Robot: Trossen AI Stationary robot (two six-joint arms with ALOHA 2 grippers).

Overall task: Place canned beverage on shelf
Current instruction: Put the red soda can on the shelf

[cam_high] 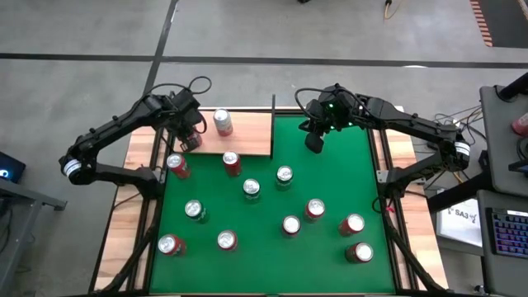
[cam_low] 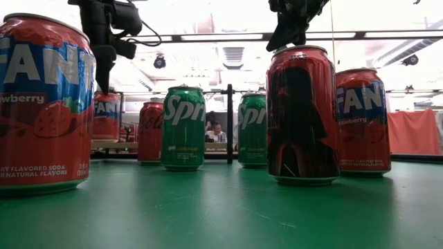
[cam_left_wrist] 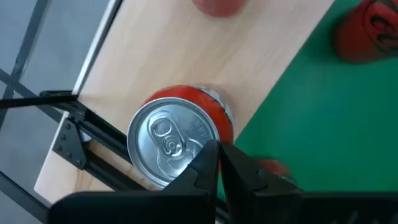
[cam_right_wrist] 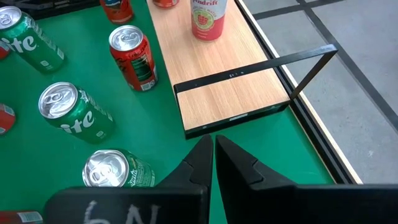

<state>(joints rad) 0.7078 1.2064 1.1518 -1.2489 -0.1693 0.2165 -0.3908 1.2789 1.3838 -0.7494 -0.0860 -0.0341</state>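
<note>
From above, shelf [cam_high: 247, 132] sat at the counter's [cam_high: 330, 165] far-left corner, two cans [cam_high: 223, 122] on it. Left pincer [cam_high: 191, 140] hung over its left end, right pincer [cam_high: 314, 142] idle beside it. Left wrist view: fingers pressed together, empty, above a red can [cam_left_wrist: 177, 140] at the shelf edge, probably my next pick. Right wrist view: fingers also together.

**Shelf at far left corner, cans spread in front**

Shelf [cam_high: 247, 132] at the tabletop's [cam_high: 330, 177] far left; two cans on it, one [cam_high: 223, 122] toward the back, another [cam_high: 190, 139] at its left end. Just off its front edge, two more cans [cam_high: 232, 163]. Nine others scattered across the tabletop nearer the camera
</note>
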